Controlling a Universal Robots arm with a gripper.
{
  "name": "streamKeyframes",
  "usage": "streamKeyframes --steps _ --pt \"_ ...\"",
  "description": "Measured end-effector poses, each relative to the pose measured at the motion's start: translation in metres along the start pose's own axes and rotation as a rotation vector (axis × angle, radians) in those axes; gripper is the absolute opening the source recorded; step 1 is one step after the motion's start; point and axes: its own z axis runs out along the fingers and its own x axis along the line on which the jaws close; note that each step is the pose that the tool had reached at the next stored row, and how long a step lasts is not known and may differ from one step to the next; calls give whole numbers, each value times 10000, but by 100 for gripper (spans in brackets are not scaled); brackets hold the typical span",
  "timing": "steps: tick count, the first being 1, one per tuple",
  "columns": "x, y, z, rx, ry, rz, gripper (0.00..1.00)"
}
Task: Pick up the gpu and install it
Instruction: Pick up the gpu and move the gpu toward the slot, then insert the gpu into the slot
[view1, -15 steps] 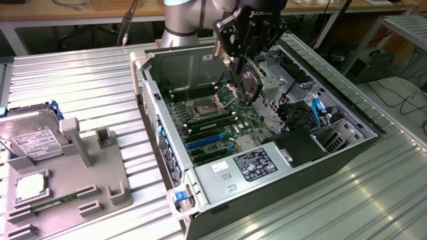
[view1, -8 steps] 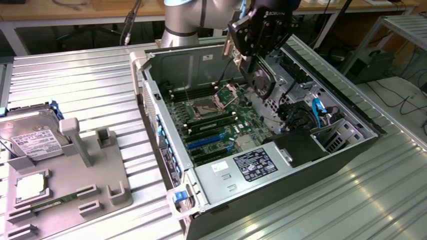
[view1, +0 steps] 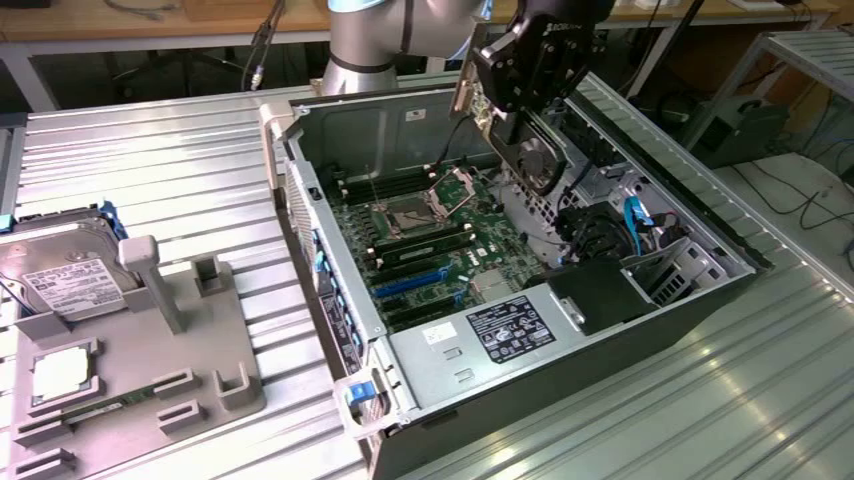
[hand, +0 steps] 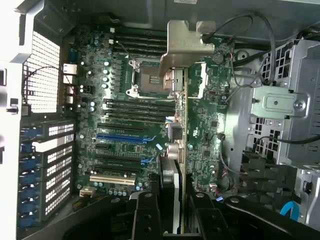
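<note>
Now held: thin black gpu card with silver metal bracket (view1: 537, 158), pinched edge-on by narrowed black fingers (hand: 145, 220).
Location: poised above open grey computer case (view1: 374, 120), over green motherboard (hand: 120, 115).
Reason: edge-on hold probably aims its lower edge at the blue slots (hand: 120, 136).

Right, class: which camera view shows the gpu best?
The exterior view: the gpu shows its broad face and fan, held in the jaws above the open case. The wrist view gives it edge-on, with its bracket, over the motherboard.

Hard drive (view1: 63, 277) on grey fixture (view1: 220, 345)
</note>
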Motion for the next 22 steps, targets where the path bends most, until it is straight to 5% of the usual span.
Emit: streamKeyframes --steps 8,19,22 --pt "-282 -25 5 -23 -3 -172 28" --pt "-294 -27 5 -23 -3 -195 28" --pt "-294 -27 5 -26 -5 -849 28"
